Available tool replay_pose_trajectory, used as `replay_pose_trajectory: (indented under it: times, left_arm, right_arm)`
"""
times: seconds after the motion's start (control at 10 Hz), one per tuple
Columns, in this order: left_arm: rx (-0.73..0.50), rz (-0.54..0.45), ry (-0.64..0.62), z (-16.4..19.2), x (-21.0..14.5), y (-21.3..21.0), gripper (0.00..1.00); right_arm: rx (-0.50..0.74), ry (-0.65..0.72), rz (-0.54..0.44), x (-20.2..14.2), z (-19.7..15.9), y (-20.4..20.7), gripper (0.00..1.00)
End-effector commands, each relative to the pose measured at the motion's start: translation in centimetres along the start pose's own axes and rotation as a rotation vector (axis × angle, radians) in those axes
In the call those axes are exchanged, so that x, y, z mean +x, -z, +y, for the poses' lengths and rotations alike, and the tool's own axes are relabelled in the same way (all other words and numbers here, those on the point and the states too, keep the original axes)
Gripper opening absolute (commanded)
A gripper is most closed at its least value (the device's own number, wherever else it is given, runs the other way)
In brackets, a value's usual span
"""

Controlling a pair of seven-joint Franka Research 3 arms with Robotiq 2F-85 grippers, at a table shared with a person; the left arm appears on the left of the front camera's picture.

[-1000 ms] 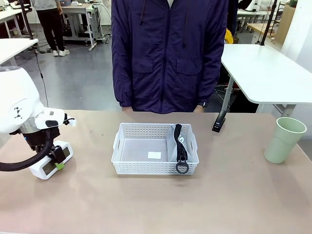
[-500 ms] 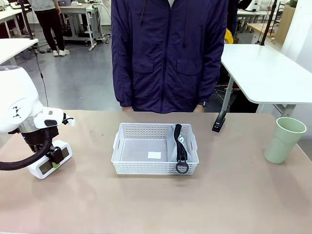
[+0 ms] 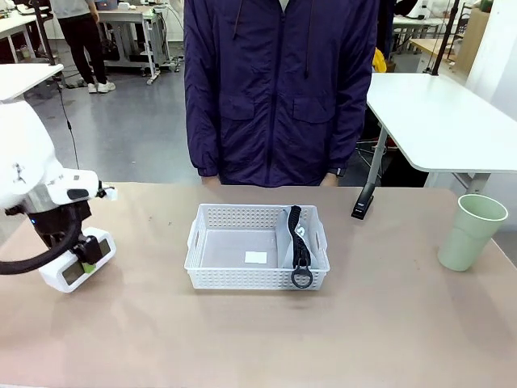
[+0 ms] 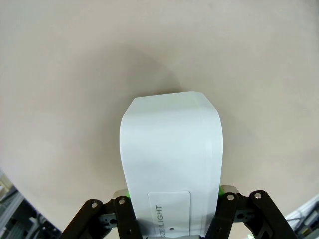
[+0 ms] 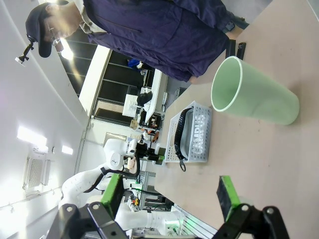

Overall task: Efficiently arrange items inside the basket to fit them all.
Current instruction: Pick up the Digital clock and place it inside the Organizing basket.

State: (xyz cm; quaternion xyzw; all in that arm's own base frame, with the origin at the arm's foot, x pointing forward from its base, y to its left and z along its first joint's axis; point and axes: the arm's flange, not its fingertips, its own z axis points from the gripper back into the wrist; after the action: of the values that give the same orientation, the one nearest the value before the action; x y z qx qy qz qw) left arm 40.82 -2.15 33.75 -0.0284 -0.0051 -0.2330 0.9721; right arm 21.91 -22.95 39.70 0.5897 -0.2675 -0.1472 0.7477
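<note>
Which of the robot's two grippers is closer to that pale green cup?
Right. The right gripper, fingers open, faces the cup close ahead. The left gripper grips the white box at the opposite end of the table, with the basket between.

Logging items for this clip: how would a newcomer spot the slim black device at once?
On the table, start at the white basket and look right, toward the far edge. The slim black device lies there, dark and narrow, unlike the tall pale green cup farther right.
</note>
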Motion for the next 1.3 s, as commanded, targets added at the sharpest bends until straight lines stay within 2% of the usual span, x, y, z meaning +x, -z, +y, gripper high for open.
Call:
replay_pose_trajectory:
  times: [0.0, 0.1, 0.4, 0.6, 0.7, 0.8, 1.1, 1.2]
  left_arm:
    - [-0.082, -0.026, -0.076, -0.6, -1.6, -7.7, 0.0]
    - [-0.062, -0.077, -0.14, -1.1, -2.4, -11.4, 0.0]
    - [-0.092, -0.154, -0.192, -2.4, -3.7, -19.4, 0.0]
    - [-0.134, -0.239, -0.207, -2.4, -5.4, -22.5, 0.0]
    - [-0.162, -0.242, -0.256, -1.9, -5.5, -22.5, 0.0]
    - [-0.095, -0.209, -0.193, -2.8, -5.0, -22.6, 0.43]
    - [-0.095, -0.209, -0.193, -2.8, -5.0, -22.6, 0.43]
    - [-0.111, -0.214, -0.205, -2.7, -5.1, -22.6, 0.52]
  right_arm:
    - [0.017, -0.024, -0.003, -0.1, -0.1, -0.2, 1.0]
    - [0.017, -0.024, -0.003, -0.1, -0.1, -0.2, 1.0]
    - [0.017, -0.024, -0.003, -0.1, -0.1, -0.2, 1.0]
    - [0.017, -0.024, -0.003, -0.1, -0.1, -0.2, 1.0]
    - [0.017, -0.024, -0.003, -0.1, -0.1, -0.2, 1.0]
    - [0.017, -0.024, -0.003, -0.1, -0.1, -0.2, 1.0]
    - [0.017, -0.024, -0.003, -0.1, -0.1, -0.2, 1.0]
    - [0.017, -0.024, -0.003, -0.1, -0.1, -0.2, 1.0]
